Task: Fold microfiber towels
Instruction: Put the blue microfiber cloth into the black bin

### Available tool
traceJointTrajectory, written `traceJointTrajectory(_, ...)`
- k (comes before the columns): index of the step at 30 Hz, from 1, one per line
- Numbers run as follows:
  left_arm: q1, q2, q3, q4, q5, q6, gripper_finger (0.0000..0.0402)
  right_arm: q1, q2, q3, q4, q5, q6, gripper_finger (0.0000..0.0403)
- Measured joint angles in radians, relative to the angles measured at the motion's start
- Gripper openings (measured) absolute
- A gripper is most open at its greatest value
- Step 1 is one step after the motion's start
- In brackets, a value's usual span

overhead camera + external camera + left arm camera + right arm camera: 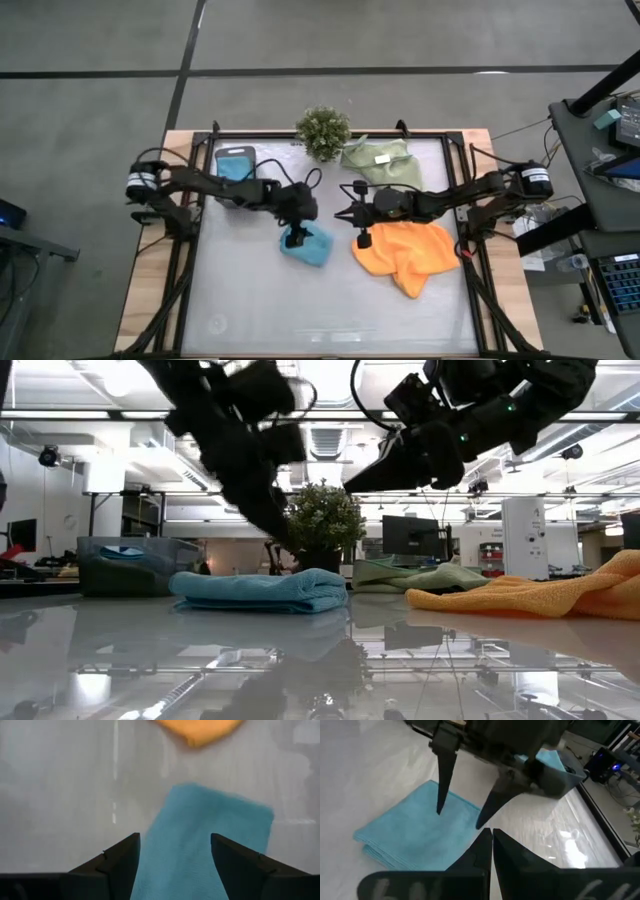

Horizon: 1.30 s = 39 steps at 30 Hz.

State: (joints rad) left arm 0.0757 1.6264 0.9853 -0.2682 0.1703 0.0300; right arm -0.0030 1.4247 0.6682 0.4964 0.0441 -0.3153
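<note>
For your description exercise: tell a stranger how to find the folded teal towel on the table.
Start at the plant on the table's far edge, then come toward the near edge. Right under the left gripper, whose fingers are open, lies the teal towel. Unlike the crumpled orange towel to its right, it is a neat, small, folded stack.

The dark six-joint left arm (215, 187) is stretched from the table's left edge toward the middle, its wrist bent downward. The left arm's two-finger gripper (460, 815) is pointed down with its tapered fingers (445, 777) spread apart; nothing is clamped between them. In the left wrist view the two finger bases are seen well apart. The dark right arm (470, 195) is extended from the table's right edge toward the centre and is held above the table. The right arm's gripper (491, 831) is closed, its two fingers pressed flat together with nothing between them.
</note>
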Motion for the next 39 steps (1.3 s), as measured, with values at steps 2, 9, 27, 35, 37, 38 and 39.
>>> traceJointTrajectory(2, 0.017, 0.029, -0.001, 0.007, 0.035, 0.01, 0.0228, -0.004, 0.001, 0.0, -0.003, 0.0, 0.0, 0.0009)
traceJointTrajectory(9, 0.021, 0.121, -0.011, 0.043, 0.099, 0.033, 0.0228, -0.009, 0.003, -0.008, 0.004, 0.0, 0.0, 0.0009)
traceJointTrajectory(27, 0.005, 0.149, -0.014, 0.043, -0.029, -0.098, 0.0228, -0.014, 0.003, -0.014, 0.003, -0.001, 0.008, 0.0009)
traceJointTrajectory(35, -0.006, -0.011, -0.025, 0.042, -0.088, -0.1, 0.0228, -0.014, 0.003, -0.019, 0.002, 0.0, 0.008, 0.0009)
traceJointTrajectory(37, -0.006, -0.022, -0.032, 0.03, -0.104, -0.097, 0.0229, -0.014, 0.003, -0.019, 0.003, 0.0, 0.008, 0.0009)
traceJointTrajectory(38, -0.005, -0.023, -0.032, 0.038, -0.105, -0.095, 0.0231, -0.014, 0.003, -0.019, 0.003, -0.001, 0.008, 0.0009)
traceJointTrajectory(39, -0.005, -0.024, -0.032, 0.041, -0.109, -0.095, 0.0235, -0.014, 0.003, -0.019, 0.003, -0.001, 0.008, 0.0009)
